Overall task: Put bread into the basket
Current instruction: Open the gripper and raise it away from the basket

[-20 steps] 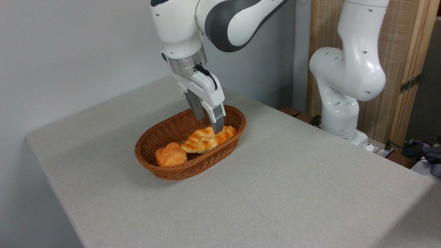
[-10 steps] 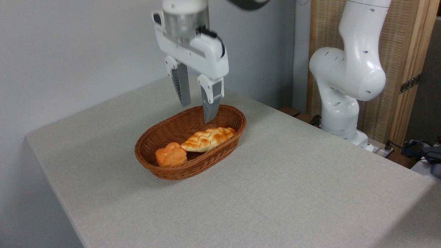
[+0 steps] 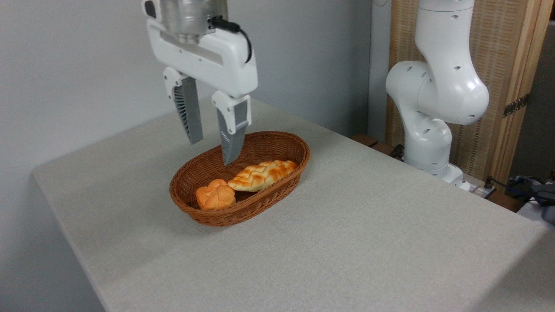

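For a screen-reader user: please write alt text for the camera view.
A braided bread and a small round roll lie in an oval wicker basket on a grey table. The end effector hangs open and empty above the basket's left side.

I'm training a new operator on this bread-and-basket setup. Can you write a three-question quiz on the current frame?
1. True or false: the braided loaf lies inside the wicker basket.
2. What state is the gripper in? A) shut on the loaf B) open and holding nothing, above the basket C) shut on the round roll
3. Fill in: the small round orange roll sits in the basket at the loaf's ____ end in the picture.

Key: 1 true; 2 B; 3 left.
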`<control>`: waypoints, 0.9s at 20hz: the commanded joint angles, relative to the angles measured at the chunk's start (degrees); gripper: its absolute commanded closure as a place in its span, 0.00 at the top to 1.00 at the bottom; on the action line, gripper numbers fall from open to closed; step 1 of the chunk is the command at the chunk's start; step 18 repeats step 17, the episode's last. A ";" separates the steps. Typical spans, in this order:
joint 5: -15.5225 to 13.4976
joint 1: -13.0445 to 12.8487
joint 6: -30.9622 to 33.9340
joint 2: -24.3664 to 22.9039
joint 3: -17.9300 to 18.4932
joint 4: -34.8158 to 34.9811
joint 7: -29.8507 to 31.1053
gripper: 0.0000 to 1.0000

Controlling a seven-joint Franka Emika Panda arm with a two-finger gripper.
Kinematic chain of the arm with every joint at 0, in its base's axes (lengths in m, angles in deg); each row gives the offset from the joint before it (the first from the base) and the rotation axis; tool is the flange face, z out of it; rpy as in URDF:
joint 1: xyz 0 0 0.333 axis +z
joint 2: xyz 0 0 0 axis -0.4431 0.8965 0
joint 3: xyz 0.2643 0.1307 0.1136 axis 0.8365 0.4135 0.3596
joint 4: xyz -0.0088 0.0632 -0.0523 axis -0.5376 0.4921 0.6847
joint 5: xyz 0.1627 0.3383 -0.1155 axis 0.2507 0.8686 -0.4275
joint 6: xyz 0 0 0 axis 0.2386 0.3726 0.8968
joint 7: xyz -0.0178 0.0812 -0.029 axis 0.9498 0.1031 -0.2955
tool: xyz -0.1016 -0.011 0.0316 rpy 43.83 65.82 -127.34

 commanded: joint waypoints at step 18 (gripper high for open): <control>4.41 1.41 4.27 0.91 -2.19 -2.30 -2.60 1.00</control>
